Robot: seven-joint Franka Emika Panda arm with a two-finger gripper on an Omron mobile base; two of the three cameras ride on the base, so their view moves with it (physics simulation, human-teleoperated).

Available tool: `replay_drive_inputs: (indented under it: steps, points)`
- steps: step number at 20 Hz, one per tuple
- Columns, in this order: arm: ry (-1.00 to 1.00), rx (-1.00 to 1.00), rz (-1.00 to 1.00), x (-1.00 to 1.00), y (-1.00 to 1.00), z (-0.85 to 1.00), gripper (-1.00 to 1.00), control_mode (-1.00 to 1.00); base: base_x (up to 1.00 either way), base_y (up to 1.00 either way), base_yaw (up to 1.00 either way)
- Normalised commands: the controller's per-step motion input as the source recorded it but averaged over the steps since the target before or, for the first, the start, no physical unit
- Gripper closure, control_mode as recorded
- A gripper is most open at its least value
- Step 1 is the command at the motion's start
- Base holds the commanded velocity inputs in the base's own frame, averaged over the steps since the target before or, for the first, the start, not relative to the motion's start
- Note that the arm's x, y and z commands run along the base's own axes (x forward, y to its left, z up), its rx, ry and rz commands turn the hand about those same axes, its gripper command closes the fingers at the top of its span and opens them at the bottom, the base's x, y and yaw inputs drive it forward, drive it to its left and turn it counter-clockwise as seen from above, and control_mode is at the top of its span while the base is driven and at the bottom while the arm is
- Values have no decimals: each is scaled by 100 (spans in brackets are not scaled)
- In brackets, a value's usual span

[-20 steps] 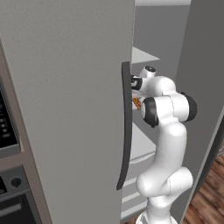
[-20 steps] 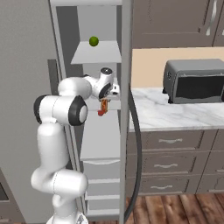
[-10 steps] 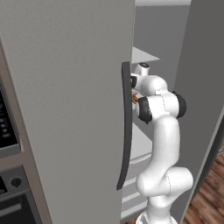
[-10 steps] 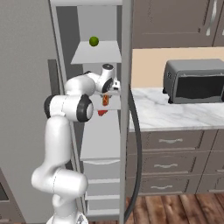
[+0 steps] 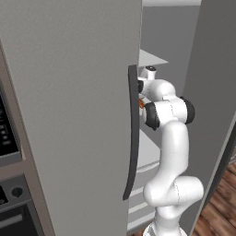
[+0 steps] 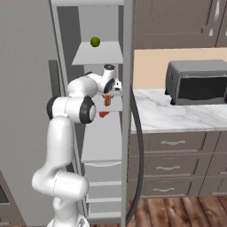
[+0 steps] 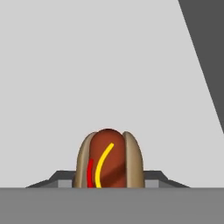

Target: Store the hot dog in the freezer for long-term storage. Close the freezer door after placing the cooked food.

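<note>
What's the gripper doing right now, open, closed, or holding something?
Gripper: closed on the hot dog, held inside the open freezer above a white shelf.

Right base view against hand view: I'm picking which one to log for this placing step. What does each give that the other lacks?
The right base view alone gives the setting: the freezer with its white shelves, a green ball on an upper shelf, and the toaster oven on the counter. The hand view alone gives detail: red and yellow stripes on the sausage, with pale surface beyond. Both show the hot dog held in the gripper.
</note>
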Motion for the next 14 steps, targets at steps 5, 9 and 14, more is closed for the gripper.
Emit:
replay_drive_inputs:
  steps: [5, 9, 14]
  points:
    - [0, 0, 0, 0, 0, 0, -100, -100, 0, 0, 0]
    - [-3, 0, 0, -9, 0, 0, -100, -100, 0, 0, 0]
    - [-13, 0, 0, -68, -1, 0, -100, -100, 0, 0, 0]
